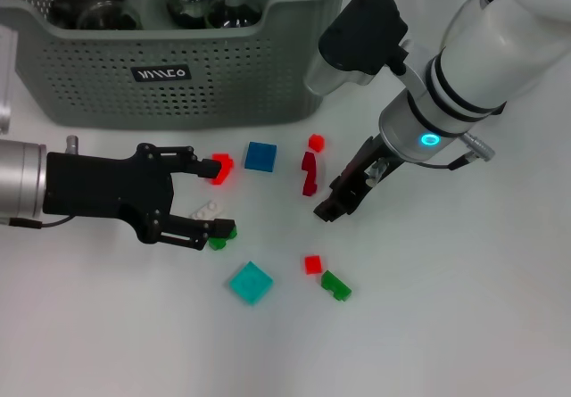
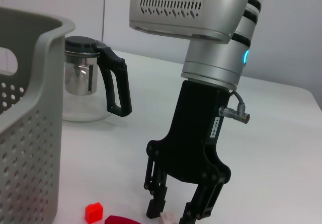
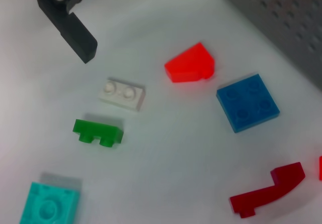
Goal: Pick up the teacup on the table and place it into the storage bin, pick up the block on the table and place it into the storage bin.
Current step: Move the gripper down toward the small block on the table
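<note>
**Blocks remain on the table; both grippers near them, neither holding anything**

Head view. We find the storage bin (image 1: 178, 67) at the far side of the table (image 1: 464, 326), with dark glassware already inside; we cannot tell whether the teacup is among it. The left gripper (image 1: 219, 196) hangs some way above the table, its fingers spread, with a small white block (image 1: 206, 210) between the tips, a red wedge block (image 1: 220, 167) at the far tip and a green block (image 1: 220, 236) at the near tip. The right gripper (image 1: 332, 202) points down just beside a dark red curved block (image 1: 309, 174). A blue block (image 1: 260, 156) and a teal block (image 1: 251, 282) lie near.

Left wrist view. We see the right gripper (image 2: 173, 211) from the front, fingers parted and empty, tips close to the table above a pale block (image 2: 167, 218). A glass pitcher (image 2: 93, 83) stands beyond the bin wall (image 2: 30, 133).

Right wrist view. One left fingertip (image 3: 75, 35) hangs near the white block (image 3: 122, 93), not touching. The green block (image 3: 98, 132) lies just beside it.

Assessment. We judge these blocks light, rigid and smooth-sided, so liable to skid or flip under a glancing touch. The white block is thin; we advise closing on its two long edges, tips right down at the table.
</note>
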Tool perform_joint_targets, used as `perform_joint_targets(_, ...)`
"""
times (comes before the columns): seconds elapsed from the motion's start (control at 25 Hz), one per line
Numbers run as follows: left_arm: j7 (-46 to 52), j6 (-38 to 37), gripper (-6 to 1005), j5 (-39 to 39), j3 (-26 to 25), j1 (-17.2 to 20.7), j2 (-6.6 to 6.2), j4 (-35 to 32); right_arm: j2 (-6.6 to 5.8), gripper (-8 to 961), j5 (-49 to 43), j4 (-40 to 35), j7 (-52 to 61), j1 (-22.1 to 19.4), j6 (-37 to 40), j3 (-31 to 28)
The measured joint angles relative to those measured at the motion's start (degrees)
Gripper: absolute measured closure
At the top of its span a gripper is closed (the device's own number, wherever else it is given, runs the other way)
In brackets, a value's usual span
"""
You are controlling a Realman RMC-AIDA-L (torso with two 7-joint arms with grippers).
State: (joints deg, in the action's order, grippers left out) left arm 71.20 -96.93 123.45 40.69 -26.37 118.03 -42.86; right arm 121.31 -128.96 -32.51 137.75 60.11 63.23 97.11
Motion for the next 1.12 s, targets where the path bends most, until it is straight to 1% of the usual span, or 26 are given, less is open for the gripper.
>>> perform_joint_targets(0.24, -0.08, -0.26, 152, -0.05, -0.21, 0.09, -0.07, -0.04, -0.29, 492, -0.10, -0.89, 0.17, -0.31, 1.53, 0.20)
perform_joint_targets(0.36, -0.09, -1.08, 152, -0.06, -1.02, 0.10, -0.02, -0.15, -0.65, 491, -0.25, -4.63, 0.22, -2.13, 3.68, 0.07)
perform_joint_targets(0.52, -0.09, -1.65, 152, -0.06, -2.27, 0.19, 0.00, -0.10, -1.16, 574, -1.15, -10.40, 0.47, -5.44, 7.08, -1.51)
perform_joint_targets(0.8, -0.02, -2.67, 152, -0.06, -3.39, 0.27, 0.00, -0.36, -1.03, 580, -2.68, -10.84, 0.13, -5.85, 7.73, -2.51)
perform_joint_targets(0.88, -0.02, -2.71, 152, -0.06, -3.61, 0.27, 0.00, -0.42, -1.03, 628, -2.70, -10.85, 0.10, -5.86, 7.74, -2.55)
perform_joint_targets(1.12, -0.07, -2.62, 152, -0.01, -3.65, 0.27, -0.04, -0.46, -1.14, 840, -2.70, -11.25, 0.06, -5.96, 8.36, -2.63)
